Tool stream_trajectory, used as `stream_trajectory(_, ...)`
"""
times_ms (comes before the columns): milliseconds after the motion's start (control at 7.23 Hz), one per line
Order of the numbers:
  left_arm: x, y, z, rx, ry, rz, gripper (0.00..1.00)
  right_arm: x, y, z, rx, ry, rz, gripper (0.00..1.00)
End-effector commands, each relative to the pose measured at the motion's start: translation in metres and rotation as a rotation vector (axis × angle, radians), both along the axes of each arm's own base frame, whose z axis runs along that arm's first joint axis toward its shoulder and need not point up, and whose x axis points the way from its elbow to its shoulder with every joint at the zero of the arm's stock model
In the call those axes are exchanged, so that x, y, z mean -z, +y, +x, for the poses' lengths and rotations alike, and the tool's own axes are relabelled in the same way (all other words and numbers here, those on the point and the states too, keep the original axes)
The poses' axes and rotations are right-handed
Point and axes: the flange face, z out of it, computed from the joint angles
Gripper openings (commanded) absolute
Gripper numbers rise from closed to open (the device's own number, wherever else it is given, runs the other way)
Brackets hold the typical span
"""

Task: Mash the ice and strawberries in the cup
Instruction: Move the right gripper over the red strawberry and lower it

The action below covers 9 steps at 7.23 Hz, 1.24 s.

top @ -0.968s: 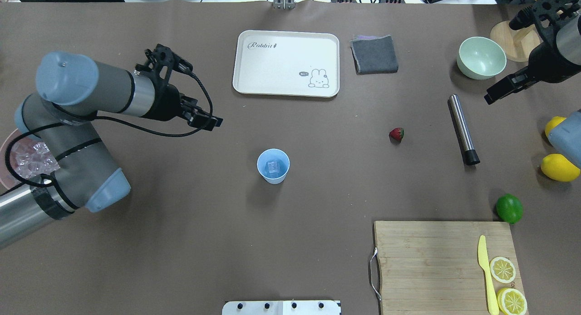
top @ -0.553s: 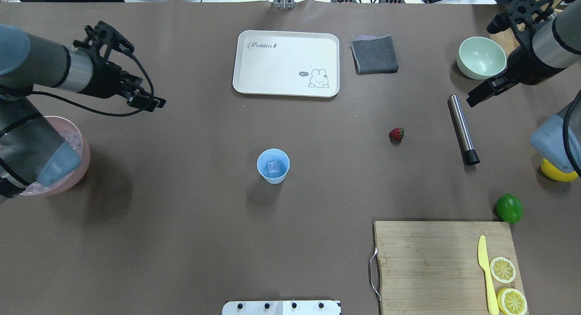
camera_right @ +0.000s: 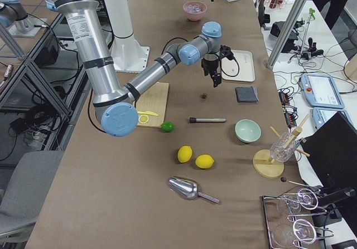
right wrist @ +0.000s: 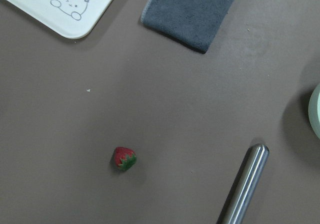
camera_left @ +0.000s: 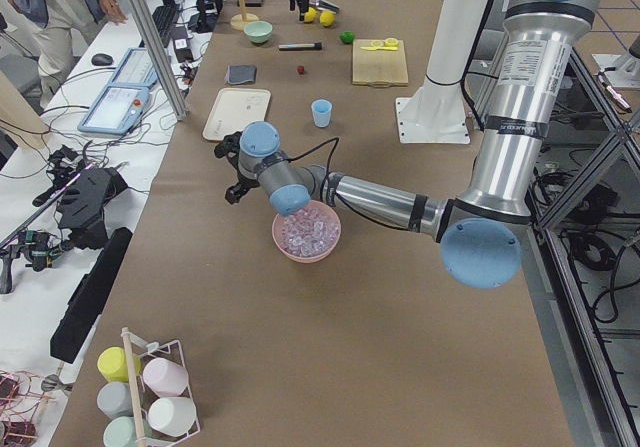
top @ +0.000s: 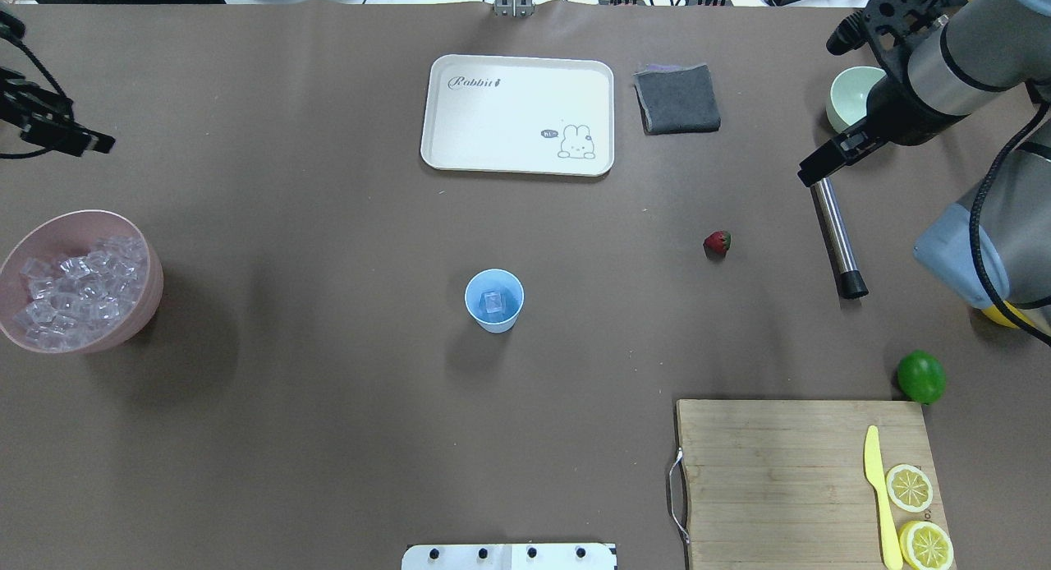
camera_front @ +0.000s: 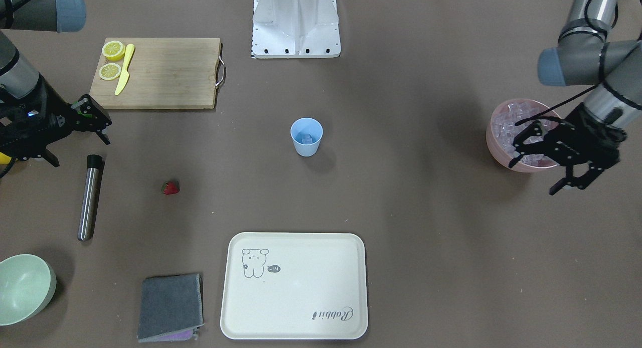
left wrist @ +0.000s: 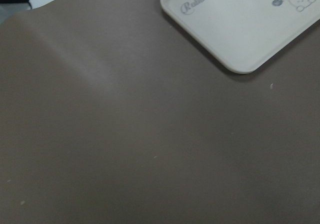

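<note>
From the camera over the robot's shoulders, the right fingers [top: 817,169] hang near the steel rod [top: 836,233]. The strawberry [top: 717,242] lies on the tabletop to their inboard side, toward the cup [top: 493,301]. The left fingers [top: 90,141] are out at the opposite edge, well beyond the cup, so I'd say the right arm is plainly the nearer one for the berry. One cube of ice [top: 493,304] sits in the cup already, and the rest is heaped in the pink bowl [top: 152,295]. From across the table, both pairs of fingers are spread wide with nothing between them, the left pair by the bowl's rim. The strawberry is again inboard of the right pair. Whether it lies ahead of them or behind differs between these two views, which suggests to me they are well above the tabletop. The right wrist camera shows no fingers. The berry lies on its side, left of and below the picture's middle, its green cap turned toward the rod. The left wrist camera shows only tabletop, part of the tray [left wrist: 235,28] and a bit of what lies past the table's edge. From the table's right end, the berry is a small dot close by the near arm's fingers.
</note>
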Motion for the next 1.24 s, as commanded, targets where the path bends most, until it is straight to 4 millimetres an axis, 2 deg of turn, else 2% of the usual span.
stream_trajectory(0, -0.014, -0.009, -0.074, -0.01, -0.035, -0.008, 0.97, 0.006, -0.006, -0.01, -0.008, 0.02, 0.021, 1.0)
stream_trajectory(138, -0.019, -0.013, -0.104, -0.023, -0.074, 0.014, 0.97, 0.0, -0.006, -0.02, -0.019, 0.045, 0.019, 1.0)
stream_trajectory(276, -0.025, -0.014, -0.133, -0.033, -0.11, 0.036, 0.97, 0.007, -0.014, -0.035, -0.017, 0.042, 0.012, 1.0)
stream_trajectory(415, -0.034, -0.011, -0.147, -0.036, -0.127, 0.04, 0.97, 0.008, -0.031, -0.047, -0.023, 0.05, 0.011, 1.0)
stream_trajectory(553, -0.038, -0.007, -0.161, -0.019, -0.13, 0.037, 0.97, -0.004, -0.049, -0.063, -0.066, 0.024, -0.016, 1.0)
stream_trajectory(691, -0.051, 0.003, -0.171, -0.007, -0.12, 0.014, 0.97, -0.025, -0.054, -0.082, -0.077, -0.004, -0.018, 1.0)
stream_trajectory(829, -0.057, 0.011, -0.176, -0.01, -0.119, 0.018, 0.97, -0.042, -0.054, -0.091, -0.069, -0.01, -0.014, 1.0)
stream_trajectory(968, -0.07, 0.026, -0.183, -0.002, -0.121, 0.007, 0.97, -0.049, -0.051, -0.097, -0.081, -0.006, -0.048, 1.0)
stream_trajectory(1106, -0.067, 0.031, -0.184, 0.0, -0.12, 0.013, 0.97, -0.051, -0.044, -0.11, -0.12, -0.014, -0.115, 1.0)
